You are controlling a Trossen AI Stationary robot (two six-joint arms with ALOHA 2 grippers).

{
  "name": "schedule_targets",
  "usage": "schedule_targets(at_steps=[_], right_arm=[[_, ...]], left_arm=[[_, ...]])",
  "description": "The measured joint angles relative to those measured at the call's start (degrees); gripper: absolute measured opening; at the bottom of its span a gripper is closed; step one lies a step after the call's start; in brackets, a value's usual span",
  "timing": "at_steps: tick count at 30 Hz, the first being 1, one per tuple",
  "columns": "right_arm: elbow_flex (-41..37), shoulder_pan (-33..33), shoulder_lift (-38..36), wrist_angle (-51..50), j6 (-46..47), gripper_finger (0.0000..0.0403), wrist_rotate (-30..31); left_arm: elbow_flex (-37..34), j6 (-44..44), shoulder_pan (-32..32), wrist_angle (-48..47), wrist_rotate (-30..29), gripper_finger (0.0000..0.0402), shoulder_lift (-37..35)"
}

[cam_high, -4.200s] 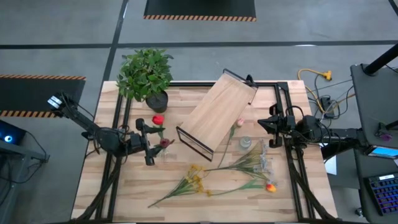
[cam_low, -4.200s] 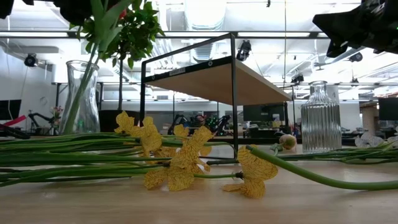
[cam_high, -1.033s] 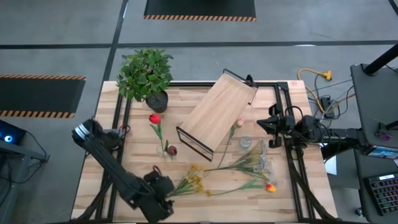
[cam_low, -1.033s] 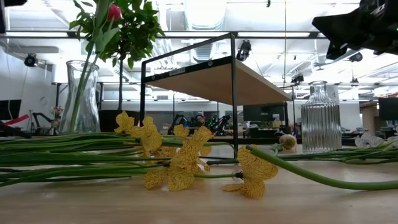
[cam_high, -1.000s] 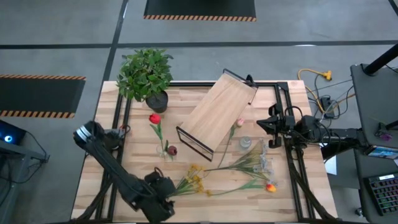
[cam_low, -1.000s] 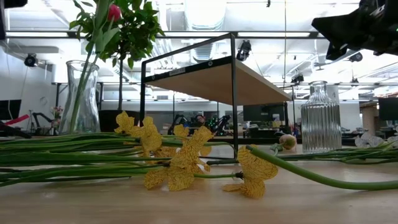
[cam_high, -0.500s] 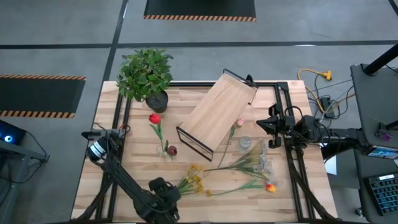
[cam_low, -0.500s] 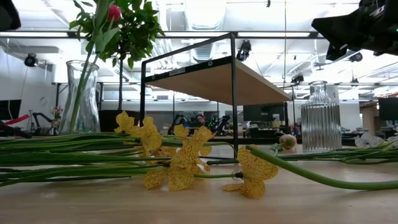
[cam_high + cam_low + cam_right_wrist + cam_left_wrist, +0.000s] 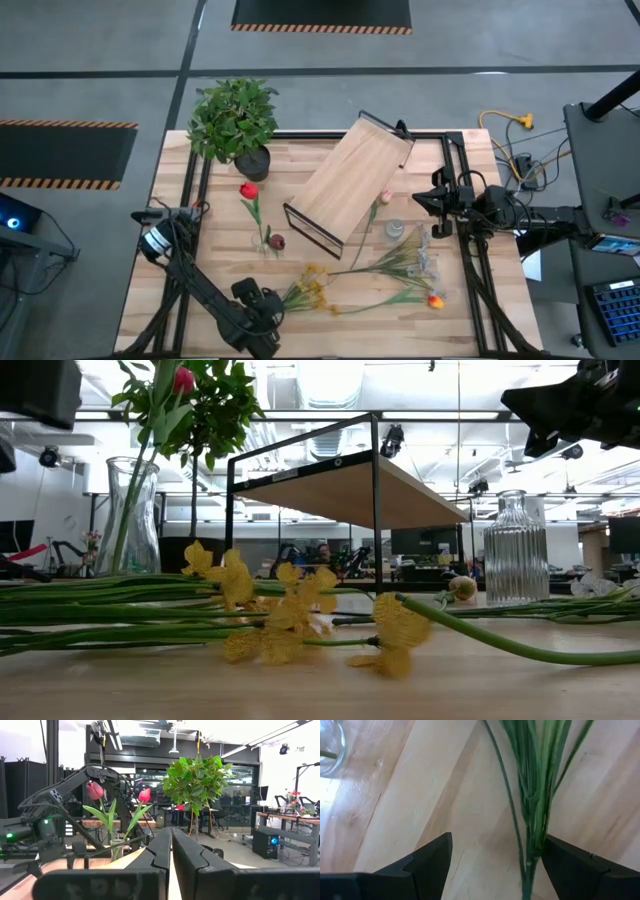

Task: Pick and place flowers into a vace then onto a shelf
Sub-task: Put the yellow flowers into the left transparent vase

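Two tulips [image 9: 250, 192] stand in your glass vase [image 9: 264, 243] in the high view; left gripper [image 9: 262, 311] sits at the yellow flowers' stems [image 9: 300, 293] near the table's front edge. Left wrist view: fingers [image 9: 427, 855] wide, stems btwn them. Right wrist view: right gripper [image 9: 171, 851] fingers pressed together, empty.

Planked wooden table [image 9: 170, 290], shelf [image 9: 350, 182], loose flowers [image 9: 370, 272], potted plant [image 9: 235, 120], two glass vases [image 9: 395, 232]

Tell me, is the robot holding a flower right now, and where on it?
No. The left gripper is open around the yellow flowers' stems, not closed. The right gripper is shut, empty.
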Motion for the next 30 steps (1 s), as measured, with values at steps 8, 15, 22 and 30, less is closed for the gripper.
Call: schedule_targets(at_steps=[8,15,22,30], right_arm=[[0.0,0.0,0.0,0.0,0.0,0.0009,0.0],[0.0,0.0,0.0,0.0,0.0,0.0009,0.0],[0.0,0.0,0.0,0.0,0.0,0.0009,0.0],[0.0,0.0,0.0,0.0,0.0,0.0009,0.0]], left_arm=[[-0.6,0.1,0.0,0.8,0.8,0.0212,-0.2],[0.2,2.6,0.0,0.2,1.9,0.0090,-0.1],[0.4,4.3,0.0,0.3,2.6,0.0011,-0.5],[0.4,5.6,-3.1,0.4,-2.6,0.0005,-6.7]])
